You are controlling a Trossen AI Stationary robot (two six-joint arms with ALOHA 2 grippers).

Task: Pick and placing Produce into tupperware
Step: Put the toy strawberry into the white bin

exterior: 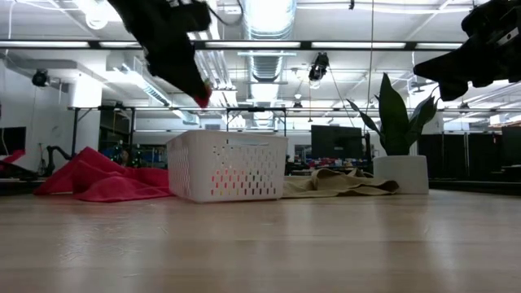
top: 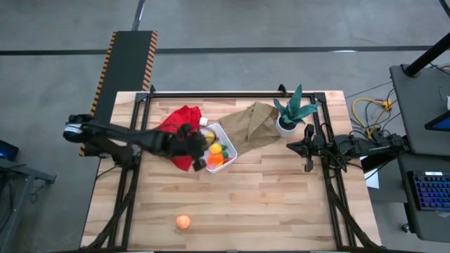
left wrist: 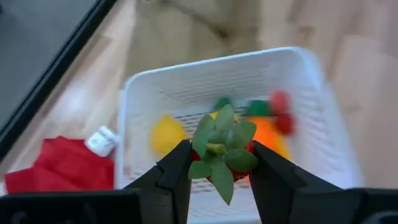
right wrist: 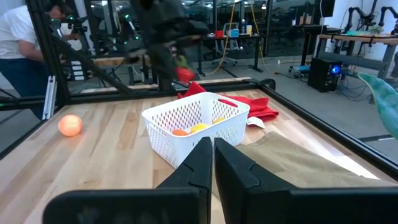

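The white tupperware (top: 226, 156) sits mid-table, a shallow plastic basket with rounded corners and perforated walls, so its load shows through: a yellow lemon (left wrist: 166, 134), an orange piece (left wrist: 268, 134) and small red berries (left wrist: 281, 112) lie already inside. Just above its left rim the left hand (left wrist: 219, 163) has its two dark fingers partly closed on a red strawberry (left wrist: 225, 155) with a leafy green top, glossy and toy-like. It is held high over the opening, probably so that it can drop in without catching the wall.

One peach-orange ball (top: 183, 222), smooth and round, lies alone near the table's (top: 281, 204) near edge, well apart from the basket; it looks like the last of the produce to collect.

A crumpled red cloth (top: 179, 123) lies touching the basket's left side, soft and folded, with a brown cloth, creased and flat, on its right. Beyond the brown cloth stands a green potted plant (top: 292, 112) in a white pot.

The right hand (right wrist: 211, 158) waits at the table's right edge beside the plant, its fingers pressed shut on nothing.
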